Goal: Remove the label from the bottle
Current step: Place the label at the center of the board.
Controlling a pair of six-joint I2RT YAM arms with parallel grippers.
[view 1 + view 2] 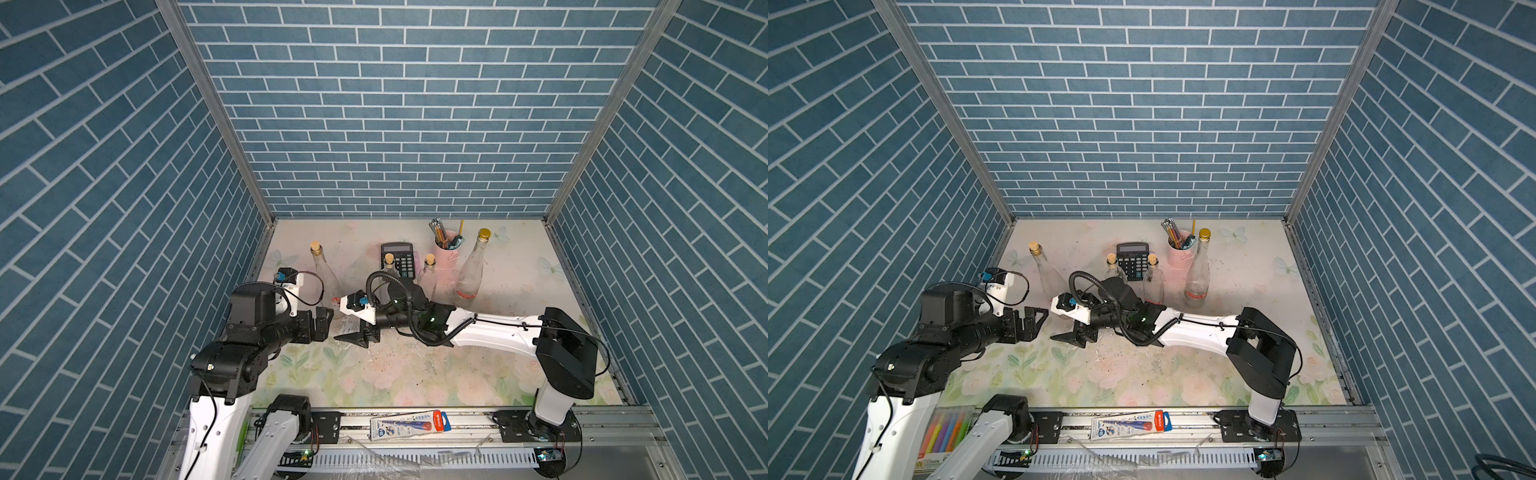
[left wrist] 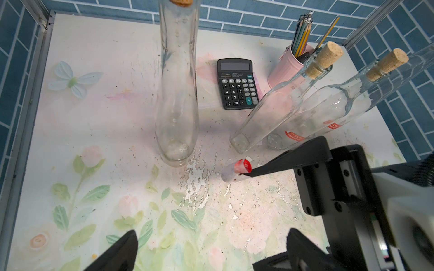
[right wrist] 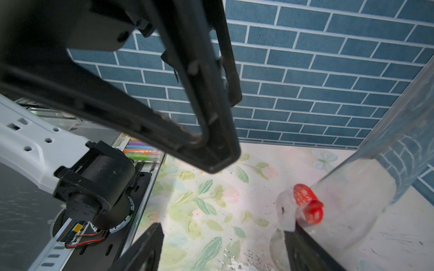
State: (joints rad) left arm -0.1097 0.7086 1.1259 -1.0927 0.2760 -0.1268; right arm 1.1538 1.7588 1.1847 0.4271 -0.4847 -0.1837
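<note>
Fingers (image 3: 310, 255) of right gripper (image 3: 223, 228) spread, clasping nothing; 1 tip touches curled label (image 2: 236, 172), likely glue-stuck | label off glass, in air beside tall bottle (image 2: 176, 93) | left gripper (image 2: 211, 232) wide, empty, standing clear.

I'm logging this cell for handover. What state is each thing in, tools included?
left tool: open, empty
right tool: open, one finger at the label
label: off any bottle, curled, on the right tool's fingertip
cone bottle: upright, corked, bare
two small bottles: upright, corked
gold-capped bottle: upright, capped, red strip near base
calculator: flat, display blank
pink cup: upright, holding pencils
</note>
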